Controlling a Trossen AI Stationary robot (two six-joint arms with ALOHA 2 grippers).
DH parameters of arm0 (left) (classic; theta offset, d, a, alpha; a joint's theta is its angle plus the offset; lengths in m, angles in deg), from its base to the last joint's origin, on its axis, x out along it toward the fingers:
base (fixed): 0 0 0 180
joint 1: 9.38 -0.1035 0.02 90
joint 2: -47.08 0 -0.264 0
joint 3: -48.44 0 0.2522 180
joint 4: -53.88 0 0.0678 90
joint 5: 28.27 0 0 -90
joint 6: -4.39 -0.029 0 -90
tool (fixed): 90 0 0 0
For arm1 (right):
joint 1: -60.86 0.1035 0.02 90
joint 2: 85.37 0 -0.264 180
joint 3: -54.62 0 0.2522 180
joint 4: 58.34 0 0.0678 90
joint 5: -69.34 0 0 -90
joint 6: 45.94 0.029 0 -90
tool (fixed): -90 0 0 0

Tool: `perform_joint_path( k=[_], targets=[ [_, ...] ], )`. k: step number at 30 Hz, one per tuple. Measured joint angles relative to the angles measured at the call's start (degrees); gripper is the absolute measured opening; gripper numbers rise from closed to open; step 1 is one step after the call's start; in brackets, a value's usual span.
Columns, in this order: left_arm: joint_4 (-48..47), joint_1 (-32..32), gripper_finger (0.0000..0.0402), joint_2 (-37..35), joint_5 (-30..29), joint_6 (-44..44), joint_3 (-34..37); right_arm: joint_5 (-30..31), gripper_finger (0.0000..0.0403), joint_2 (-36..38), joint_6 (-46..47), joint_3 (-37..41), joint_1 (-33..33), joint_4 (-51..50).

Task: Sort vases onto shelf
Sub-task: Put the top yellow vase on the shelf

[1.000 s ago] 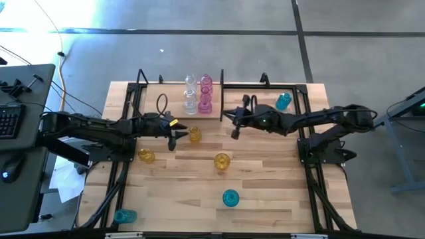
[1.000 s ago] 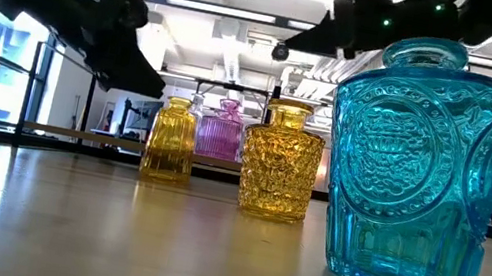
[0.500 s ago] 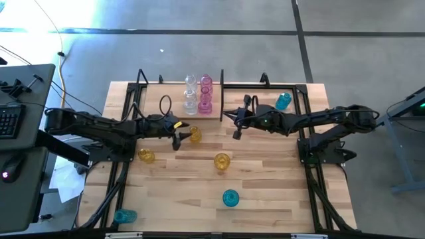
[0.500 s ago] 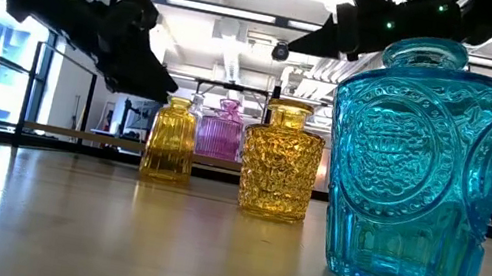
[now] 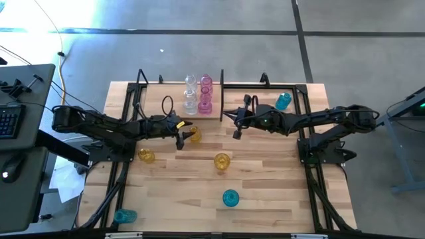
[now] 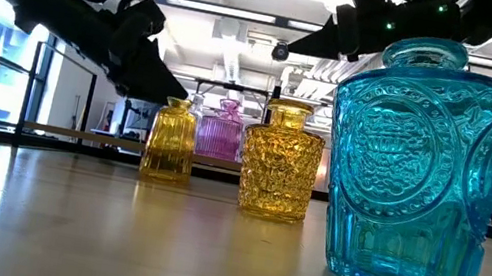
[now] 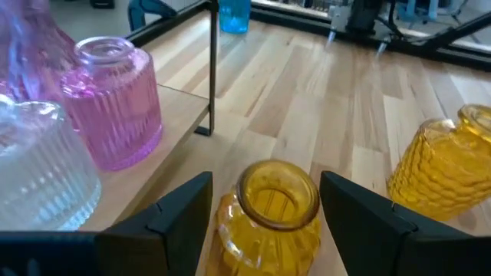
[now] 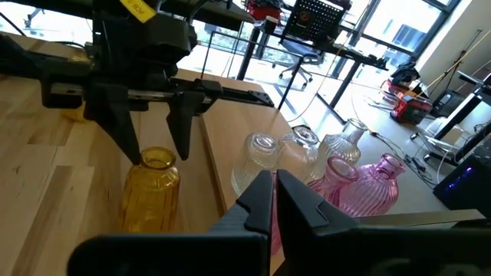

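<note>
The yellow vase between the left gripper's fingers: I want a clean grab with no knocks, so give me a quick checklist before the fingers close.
1. Left gripper open: ok.
2. Yellow vase centred between the fingers: ok, one finger on each side.
3. Vase upright: ok.
4. Fingers low enough on the vase body: cannot tell; the right wrist view shows the tips near the neck.
5. Pink vase on the shelf clear of the near finger: ok, apart.
6. Right gripper out of the way: ok, shut, waiting across from the vase.
</note>
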Motion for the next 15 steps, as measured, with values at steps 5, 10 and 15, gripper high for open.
perform_joint_path(
  k=[5,10,15],
  targets=[
    [2.7,0.4,0.023,2.7,0.2,-1.6,0.0,0.0,0.0,0.0,0.0,0.0,0.0,0.0],
    [5.1,0.4,0.0224,4.3,-1.0,-1.8,0.0,0.0,0.0,0.0,0.0,0.0,0.0,-0.1],
    [5.1,0.3,0.018,4.3,-1.2,-2.7,0.0,0.0,0.0,0.0,-0.2,0.0,0.0,-0.3]
  ],
)
